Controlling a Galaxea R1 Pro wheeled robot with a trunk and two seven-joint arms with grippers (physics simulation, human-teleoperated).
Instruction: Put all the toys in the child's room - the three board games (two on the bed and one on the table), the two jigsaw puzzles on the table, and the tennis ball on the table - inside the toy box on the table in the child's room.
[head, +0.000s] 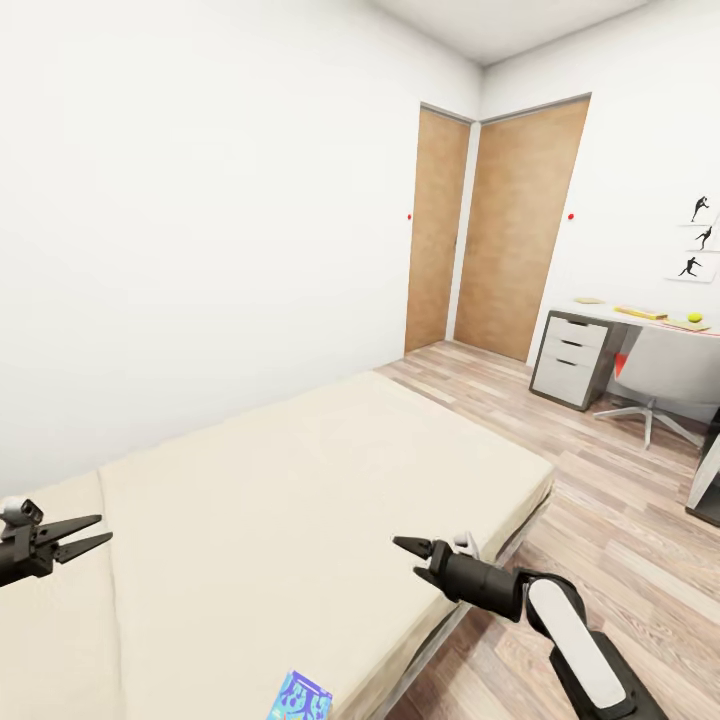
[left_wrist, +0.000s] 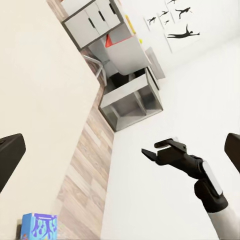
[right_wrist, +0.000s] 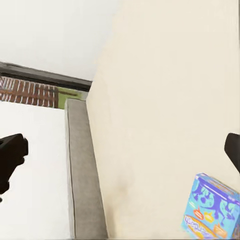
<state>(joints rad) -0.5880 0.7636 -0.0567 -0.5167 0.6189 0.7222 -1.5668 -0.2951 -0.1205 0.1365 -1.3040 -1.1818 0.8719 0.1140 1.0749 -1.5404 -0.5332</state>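
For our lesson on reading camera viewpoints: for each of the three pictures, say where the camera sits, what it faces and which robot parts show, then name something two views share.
Head view: on the robot's head, looking down over the bed toward the doors and desk; left gripper and right gripper show, both open.
Left wrist view: on the left arm, facing across the bed to the right gripper.
Right wrist view: on the right arm, facing the bed and headboard.
Shared: the blue board game.

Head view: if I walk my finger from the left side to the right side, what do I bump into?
Left gripper → board game → right gripper → drawers → chair.
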